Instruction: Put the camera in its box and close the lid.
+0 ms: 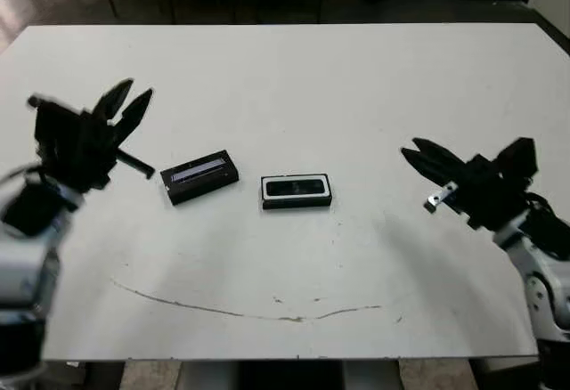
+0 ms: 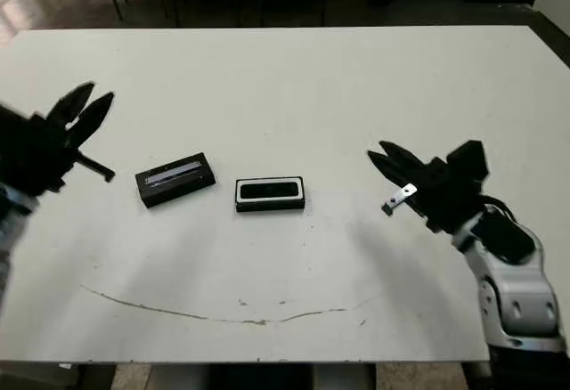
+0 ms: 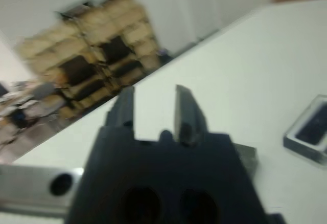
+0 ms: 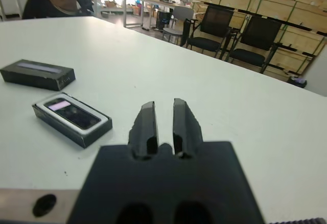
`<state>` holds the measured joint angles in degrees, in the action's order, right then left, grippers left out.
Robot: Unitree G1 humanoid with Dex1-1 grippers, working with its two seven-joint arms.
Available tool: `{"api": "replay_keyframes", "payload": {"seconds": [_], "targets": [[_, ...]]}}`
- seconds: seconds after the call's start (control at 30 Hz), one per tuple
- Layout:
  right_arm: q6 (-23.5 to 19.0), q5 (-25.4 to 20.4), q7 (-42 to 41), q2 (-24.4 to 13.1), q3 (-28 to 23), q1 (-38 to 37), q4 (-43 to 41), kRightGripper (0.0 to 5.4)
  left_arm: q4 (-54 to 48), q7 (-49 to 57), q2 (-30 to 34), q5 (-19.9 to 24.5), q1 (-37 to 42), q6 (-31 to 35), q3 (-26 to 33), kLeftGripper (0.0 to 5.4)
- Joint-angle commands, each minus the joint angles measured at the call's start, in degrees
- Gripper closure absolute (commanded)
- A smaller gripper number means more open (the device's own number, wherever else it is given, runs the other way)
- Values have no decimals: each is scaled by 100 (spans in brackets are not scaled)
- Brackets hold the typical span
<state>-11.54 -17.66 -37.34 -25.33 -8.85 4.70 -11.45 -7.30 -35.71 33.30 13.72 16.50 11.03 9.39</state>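
One camera (image 1: 296,188), one box (image 1: 265,196), one lid (image 1: 199,176), one table (image 1: 312,87).

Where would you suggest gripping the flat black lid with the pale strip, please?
Probably across the two long edges of the flat black lid, coming from above: it lies flat on the table, slightly angled, apart from the white-lined black box, nearest the left gripper.

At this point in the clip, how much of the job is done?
The camera already lies in the box, so the first step looks done. Nothing is in hand: the left gripper hangs open off to one side, and the right gripper holds nothing. Left to do: the lid lies on the table beside the box, not on it.
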Motion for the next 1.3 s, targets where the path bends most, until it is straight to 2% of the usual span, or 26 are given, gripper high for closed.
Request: {"api": "replay_keyframes", "payload": {"seconds": [0.03, 0.2, 0.3, 0.43, 0.57, 0.67, 0.77, 0.9, 1.13, 1.3], "targets": [[-92, -55, -50, -131, 5, -61, 15, 540, 583, -826, 309, 197, 521, 367, -375, 382], [-223, -33, 75, -131, 48, -11, -72, 540, 1709, -1494, 175, 85, 1240, 502, -958, 263], [-314, 7, 164, -125, 108, -22, -160, 540, 2598, -2085, 71, -45, 1598, -5, -1281, 191], [-290, 13, 166, -151, 147, -53, -179, 540, 3364, -2736, -31, 1, 1924, 175, -1499, 96], [-286, 49, 184, -183, 171, -64, -185, 540, 4081, -3349, -116, -11, 2129, -43, -1584, 3], [-347, 103, 252, -187, 217, -80, -223, 540, 4419, -3510, -152, -159, 2189, -240, -1650, 1], [-398, 142, 285, -171, 269, -103, -236, 540, 4790, -3552, -138, -523, 2170, -1126, -1782, 1], [-407, 126, 256, -160, 316, -102, -179, 540, 5073, -3490, -81, -917, 2148, -1592, -1931, 1], [-534, 150, 274, -246, 343, -138, -263, 540, 5244, -3191, 23, -1435, 2115, -1990, -2029, 1], [-390, 173, 209, -286, 334, -183, -241, 540, 5396, -3100, -2, -1517, 2077, -1781, -1983, 1]]}}
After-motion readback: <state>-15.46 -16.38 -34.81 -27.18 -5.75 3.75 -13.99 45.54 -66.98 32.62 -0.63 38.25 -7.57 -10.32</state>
